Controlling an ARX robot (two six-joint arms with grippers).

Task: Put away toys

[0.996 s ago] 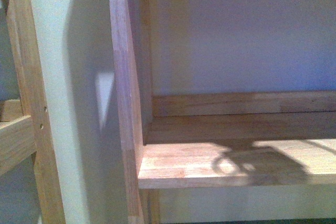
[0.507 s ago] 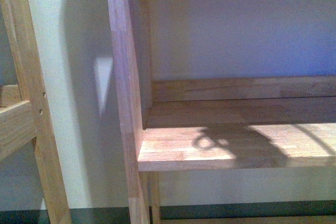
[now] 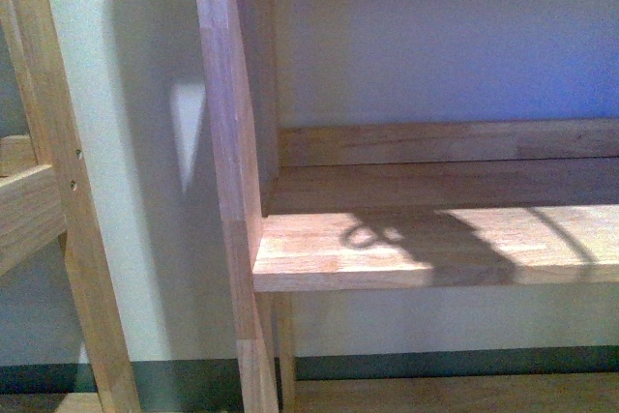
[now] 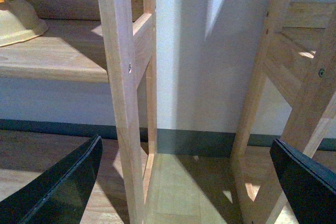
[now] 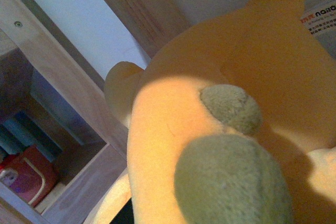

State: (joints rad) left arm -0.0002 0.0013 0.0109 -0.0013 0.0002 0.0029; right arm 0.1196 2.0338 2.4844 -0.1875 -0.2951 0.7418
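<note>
- The front view is sinking: the shelf board [image 3: 435, 249] sits higher in frame than a second ago, the top board has gone out of sight, and the dark skirting plus a strip of floor [image 3: 435, 396] now show beneath it.
- The shadow on the board has slid left and is still a broad dark shape with loops at the end near the upright post [image 3: 224, 191]. My read: the toy is being carried in toward this shelf.
- The plush toy [image 5: 231, 145] fills the right wrist view, orange-yellow with two dull grey-green pads and a white tag at its edge, so it is up close against that arm. The right hand itself is hidden; I cannot tell how it grips.
- The left hand [image 4: 186, 182] is spread wide and empty, its dark fingers [image 4: 63, 184] framing a shelf post, with a yellow bowl [image 4: 18, 19] on a shelf beyond.
- Toy not yet on the shelf in the front view; placing it remains.
</note>
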